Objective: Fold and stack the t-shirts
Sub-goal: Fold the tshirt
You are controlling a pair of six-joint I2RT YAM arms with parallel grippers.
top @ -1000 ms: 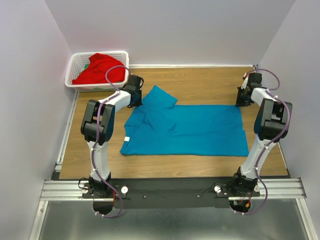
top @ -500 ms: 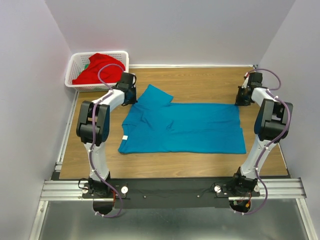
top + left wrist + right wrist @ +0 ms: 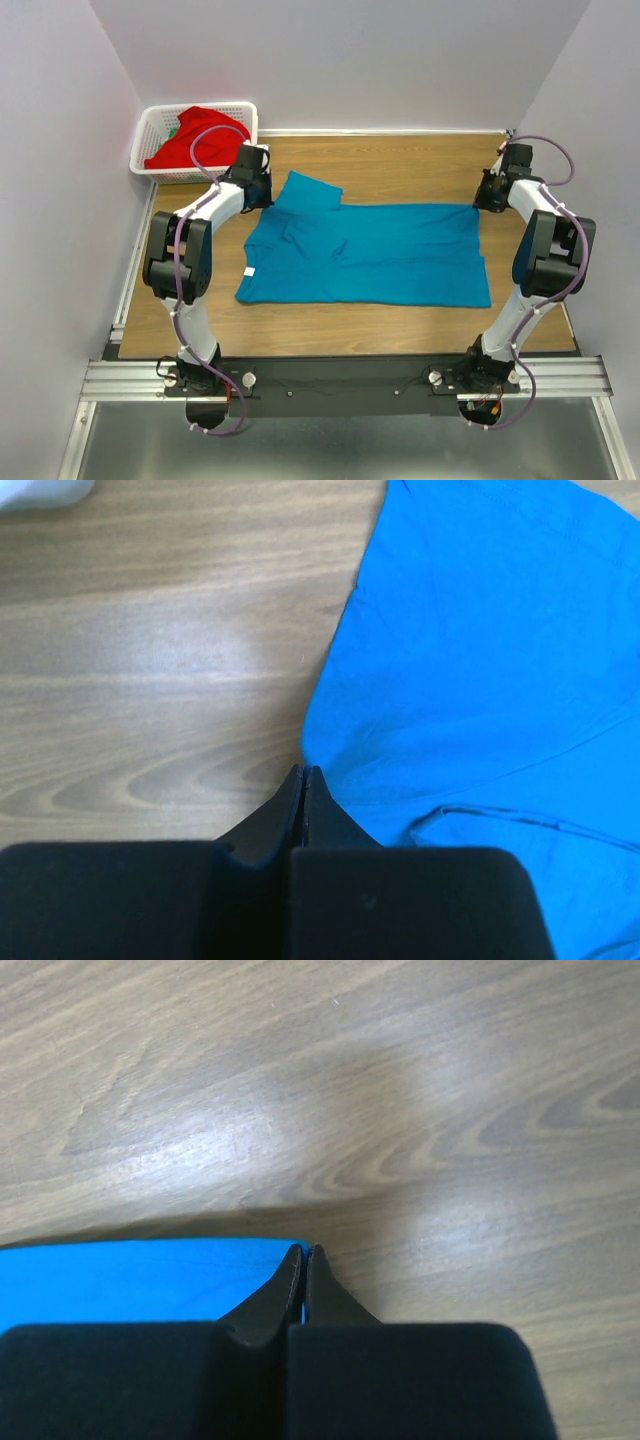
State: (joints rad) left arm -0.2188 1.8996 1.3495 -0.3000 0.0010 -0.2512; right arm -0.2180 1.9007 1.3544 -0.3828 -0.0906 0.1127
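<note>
two grippers, both closed with no gap between the fingers. the left gripper [image 3: 303, 772] pinches the edge of the teal-blue t-shirt [image 3: 470, 660] at its sleeve end. the right gripper [image 3: 304, 1250] nips the same shirt's far hem corner. there are two t-shirts and a green cloth under the red one. the teal-blue one lies spread on the wooden table [image 3: 400, 160], stretched between the two grippers. the red t-shirt [image 3: 185, 140] sits bunched in the one white basket [image 3: 150, 135] at the far left corner, well apart from both.

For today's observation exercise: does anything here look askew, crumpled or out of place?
The teal t-shirt is rumpled at its left end, one sleeve jutting askew. The red t-shirt sits bunched in the white basket.
</note>
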